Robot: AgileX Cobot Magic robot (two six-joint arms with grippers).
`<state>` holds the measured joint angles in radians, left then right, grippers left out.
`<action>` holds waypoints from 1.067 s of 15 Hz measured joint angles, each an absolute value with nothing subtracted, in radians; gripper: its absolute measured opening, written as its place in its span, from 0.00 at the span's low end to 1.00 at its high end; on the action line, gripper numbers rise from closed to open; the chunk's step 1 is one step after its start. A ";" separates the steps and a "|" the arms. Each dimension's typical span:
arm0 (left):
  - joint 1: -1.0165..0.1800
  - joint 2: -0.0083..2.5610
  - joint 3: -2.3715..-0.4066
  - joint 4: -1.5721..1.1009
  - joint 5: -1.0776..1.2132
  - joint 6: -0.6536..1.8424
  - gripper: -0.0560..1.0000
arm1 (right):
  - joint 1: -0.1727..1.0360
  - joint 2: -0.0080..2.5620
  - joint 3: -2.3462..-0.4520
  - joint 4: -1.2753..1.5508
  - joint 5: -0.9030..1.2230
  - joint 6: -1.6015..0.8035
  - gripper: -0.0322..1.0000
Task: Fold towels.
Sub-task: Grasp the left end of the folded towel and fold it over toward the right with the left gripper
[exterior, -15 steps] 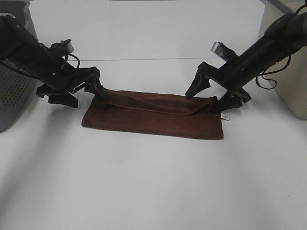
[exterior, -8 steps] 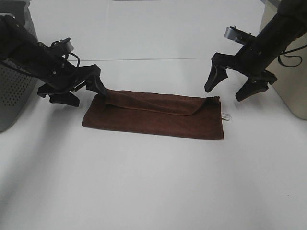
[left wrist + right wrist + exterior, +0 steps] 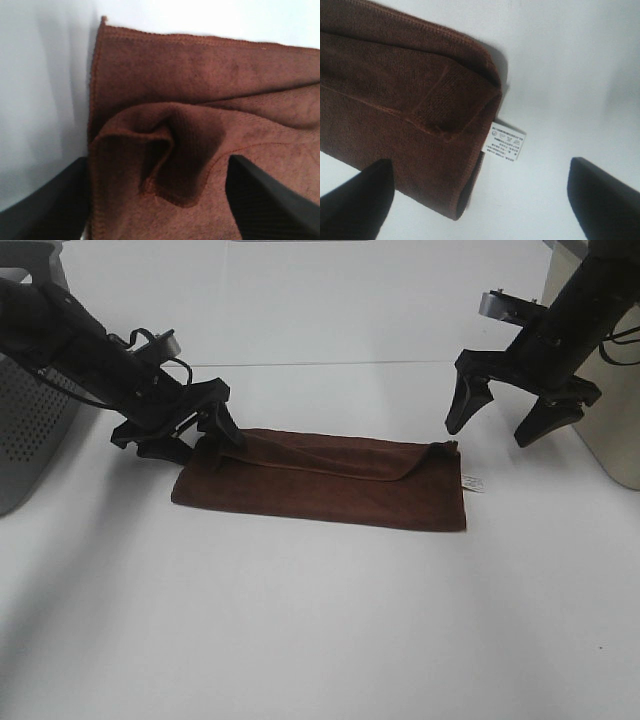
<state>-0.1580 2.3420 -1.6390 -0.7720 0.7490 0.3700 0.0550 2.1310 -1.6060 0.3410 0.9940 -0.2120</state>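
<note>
Lying on a white table [image 3: 320, 620], the towel [image 3: 320, 485] runs left to right; tag [image 3: 474, 482] end rightward. Left gripper [image 3: 200, 443] spread wide; right gripper [image 3: 487, 435] likewise.

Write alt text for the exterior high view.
A dark reddish-brown towel, folded into a long strip, lies on a white table. The left gripper sits open at its bunched left end; the right gripper hangs open beyond its right end, near a white tag.

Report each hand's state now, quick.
Left hand: open around the bunched corner of the towel, not clamping it.
Right hand: open, holding nothing.
</note>
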 joint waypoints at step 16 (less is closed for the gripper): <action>-0.127 2.170 -1.702 -0.528 0.847 0.126 0.08 | 0.055 2.131 -1.606 0.333 0.986 -0.212 0.90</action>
<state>-0.1270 2.1700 -1.7020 -0.5280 0.8470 0.1260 0.0550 2.1310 -1.6060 0.3330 0.9860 -0.2120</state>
